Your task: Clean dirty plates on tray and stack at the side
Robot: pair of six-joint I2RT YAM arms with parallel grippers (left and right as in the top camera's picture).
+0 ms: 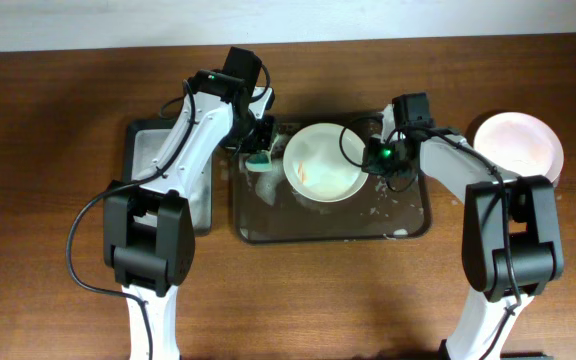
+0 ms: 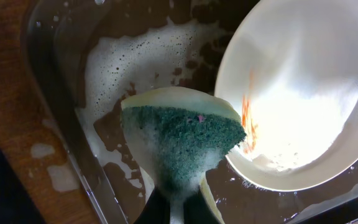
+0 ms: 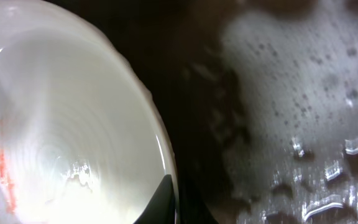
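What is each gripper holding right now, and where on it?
Left gripper pinches the sponge by one end; right gripper clamps the plate at its rim.

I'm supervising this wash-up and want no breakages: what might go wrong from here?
The right gripper holds the plate only by its wet rim, so a push from the sponge may make it slip or swing. The sponge, pinched at one end in the left gripper, may bend and skim over the orange smear. Foam in the tray may splash onto the table.
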